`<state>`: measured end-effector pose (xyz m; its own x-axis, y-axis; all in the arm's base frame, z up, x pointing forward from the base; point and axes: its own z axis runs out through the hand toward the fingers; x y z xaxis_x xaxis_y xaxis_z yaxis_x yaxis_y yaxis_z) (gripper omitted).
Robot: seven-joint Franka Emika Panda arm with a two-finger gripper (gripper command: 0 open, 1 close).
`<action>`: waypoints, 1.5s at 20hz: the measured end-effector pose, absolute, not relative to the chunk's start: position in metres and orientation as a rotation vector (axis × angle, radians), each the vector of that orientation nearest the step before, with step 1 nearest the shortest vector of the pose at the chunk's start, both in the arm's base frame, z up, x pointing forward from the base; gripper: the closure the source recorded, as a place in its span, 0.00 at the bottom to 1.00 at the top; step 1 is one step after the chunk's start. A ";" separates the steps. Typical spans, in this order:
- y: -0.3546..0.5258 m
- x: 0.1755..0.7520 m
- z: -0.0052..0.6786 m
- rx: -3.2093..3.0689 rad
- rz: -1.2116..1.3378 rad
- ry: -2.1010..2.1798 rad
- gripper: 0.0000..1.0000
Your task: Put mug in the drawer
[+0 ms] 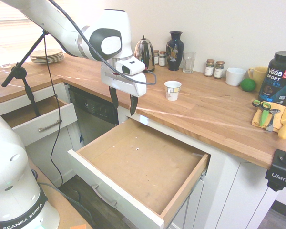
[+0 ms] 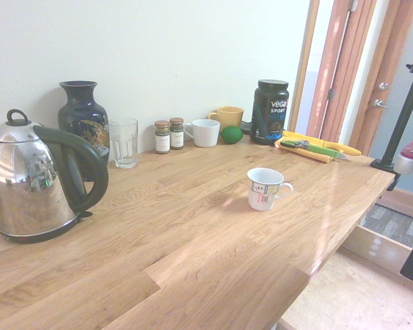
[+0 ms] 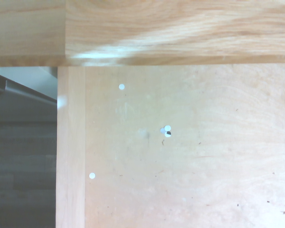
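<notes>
The small white tapered mug (image 1: pixel 172 90) with faint coloured print on its side is seen standing upright on the light wooden countertop (image 1: pixel 205 114), just above the centre of the first exterior view, apart from everything else; in the second exterior view the mug (image 2: pixel 266 188) is shown right of centre, its handle turned toward the right edge. The large shallow drawer (image 1: pixel 143 167) with white front and light-brown wood interior is seen pulled wide open in the lower middle of the frame, nothing lying in it. The robot's black two-finger gripper (image 1: pixel 123 102) is being held pointing down over the drawer's back left corner, to the left of the mug and clear of it, fingers spread apart and holding nothing. In the wrist view, the drawer's bare wooden floor (image 3: pixel 190 156) is filling most of the frame beneath the countertop edge (image 3: pixel 180 33).
</notes>
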<state>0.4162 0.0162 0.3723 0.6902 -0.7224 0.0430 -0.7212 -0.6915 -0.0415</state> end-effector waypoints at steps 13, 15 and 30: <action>0.015 0.485 0.397 -2.857 -0.147 1.243 0.00; 0.015 0.501 0.404 -2.857 -0.151 1.248 0.00; 0.006 0.661 0.414 -2.857 -0.102 1.309 0.00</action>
